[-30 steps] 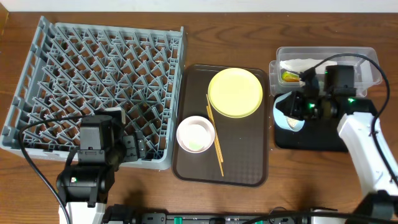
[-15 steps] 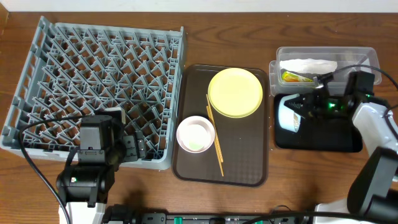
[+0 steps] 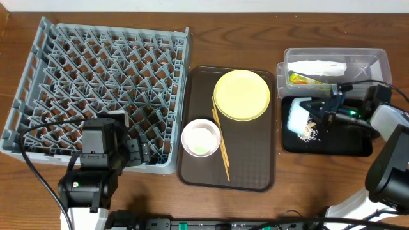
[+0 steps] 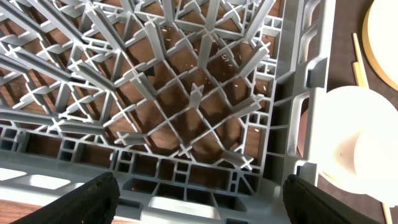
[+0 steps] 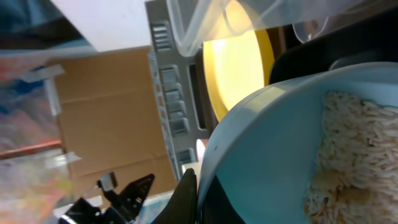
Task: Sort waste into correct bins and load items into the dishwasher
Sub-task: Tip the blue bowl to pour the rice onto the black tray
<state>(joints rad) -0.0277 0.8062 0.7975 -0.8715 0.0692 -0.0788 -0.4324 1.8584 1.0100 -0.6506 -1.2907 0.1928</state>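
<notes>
step: dumping rice scraps (image 3: pixel 309 132) | right gripper (image 3: pixel 321 107) jaws pinch rim of tipped light-blue bowl (image 3: pixel 296 116), right-centre over black tray (image 3: pixel 348 145) | left gripper (image 4: pixel 200 190) jaws wide, by dish rack (image 3: pixel 96 76) | advice: tip steeper, rim inside tray, rice remains in bowl

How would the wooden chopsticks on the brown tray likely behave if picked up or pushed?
The chopsticks look thin and wooden, so probably stiff and very light. They lie flat on the brown tray, so pinching them from above may be awkward. Pushed near one end, they would likely pivot or slide against the white bowl beside them.
</notes>
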